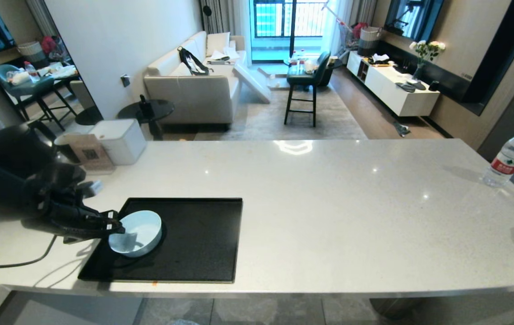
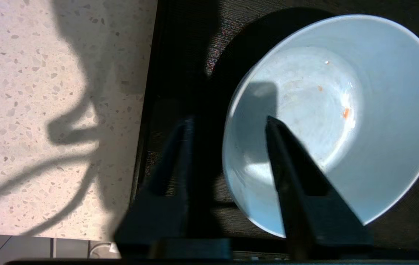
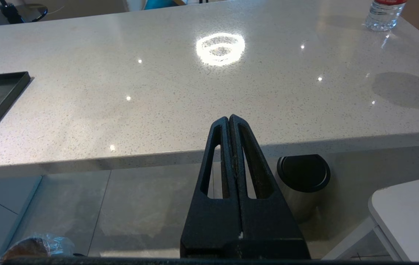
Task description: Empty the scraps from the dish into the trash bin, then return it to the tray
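The dish [image 2: 338,121], rigid, light and glossy-slick, sits on the tray [image 1: 202,243] with my left gripper's [image 2: 227,125] fingers apart, straddling its thin rim, the best hold

No text on the bottle [image 1: 508,158] label is legible.

Trash bin [image 3: 32,250] inside the right wrist view's frame, mostly seen

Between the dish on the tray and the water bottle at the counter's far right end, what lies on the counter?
Nothing: past the tray, head view shows bare counter from dish to water bottle.
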{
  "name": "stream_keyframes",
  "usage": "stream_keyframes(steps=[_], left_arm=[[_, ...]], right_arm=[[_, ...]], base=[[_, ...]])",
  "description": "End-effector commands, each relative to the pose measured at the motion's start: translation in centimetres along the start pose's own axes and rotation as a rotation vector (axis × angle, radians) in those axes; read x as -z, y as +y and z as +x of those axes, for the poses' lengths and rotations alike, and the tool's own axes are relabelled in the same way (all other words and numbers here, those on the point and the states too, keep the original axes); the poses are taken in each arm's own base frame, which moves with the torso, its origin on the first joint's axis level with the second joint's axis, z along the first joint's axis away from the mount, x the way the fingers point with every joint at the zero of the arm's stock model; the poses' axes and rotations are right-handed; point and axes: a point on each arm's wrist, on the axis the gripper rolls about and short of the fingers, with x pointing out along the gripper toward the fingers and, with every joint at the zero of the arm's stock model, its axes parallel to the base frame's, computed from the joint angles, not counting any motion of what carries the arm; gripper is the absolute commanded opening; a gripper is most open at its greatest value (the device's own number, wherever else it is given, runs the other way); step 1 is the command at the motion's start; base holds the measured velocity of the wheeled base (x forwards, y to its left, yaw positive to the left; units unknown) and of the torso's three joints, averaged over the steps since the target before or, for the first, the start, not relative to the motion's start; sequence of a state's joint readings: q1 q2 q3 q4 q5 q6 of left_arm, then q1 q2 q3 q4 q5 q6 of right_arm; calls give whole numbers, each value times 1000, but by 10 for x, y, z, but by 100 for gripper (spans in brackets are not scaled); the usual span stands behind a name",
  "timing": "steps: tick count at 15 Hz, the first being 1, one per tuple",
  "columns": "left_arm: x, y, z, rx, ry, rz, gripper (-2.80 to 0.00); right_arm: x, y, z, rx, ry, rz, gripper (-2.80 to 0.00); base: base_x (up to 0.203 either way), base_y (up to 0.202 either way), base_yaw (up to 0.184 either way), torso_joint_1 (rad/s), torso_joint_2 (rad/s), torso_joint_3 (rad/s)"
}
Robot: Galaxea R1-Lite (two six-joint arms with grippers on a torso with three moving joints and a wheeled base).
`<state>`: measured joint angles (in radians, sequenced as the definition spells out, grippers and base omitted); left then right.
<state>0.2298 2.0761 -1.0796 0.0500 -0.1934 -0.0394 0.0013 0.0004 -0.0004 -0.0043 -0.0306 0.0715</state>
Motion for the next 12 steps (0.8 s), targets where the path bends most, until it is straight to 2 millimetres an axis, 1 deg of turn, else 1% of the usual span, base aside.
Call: stream_keyframes(steps=[1, 3, 5, 9, 12], left_arm=[[-3, -2, -9, 7, -26, 4, 0], [-6, -4, -21, 9, -58, 8, 0], [-9, -7, -38, 10, -102, 8, 0], [-9, -10, -81, 4, -208, 16, 0], [3, -9, -118, -9, -287, 13, 0]], right_arm=[[0, 0, 0, 0, -2, 1, -280], [0, 0, 0, 0, -2, 1, -280], [0, 0, 0, 0, -2, -1, -280], [0, 0, 0, 0, -1, 0, -280], [0, 0, 0, 0, -1, 1, -280]], base=[[0, 0, 0, 0, 0, 0], [0, 0, 0, 0, 0, 0], [0, 0, 0, 0, 0, 0], [0, 0, 0, 0, 0, 0], [0, 0, 0, 0, 0, 0]])
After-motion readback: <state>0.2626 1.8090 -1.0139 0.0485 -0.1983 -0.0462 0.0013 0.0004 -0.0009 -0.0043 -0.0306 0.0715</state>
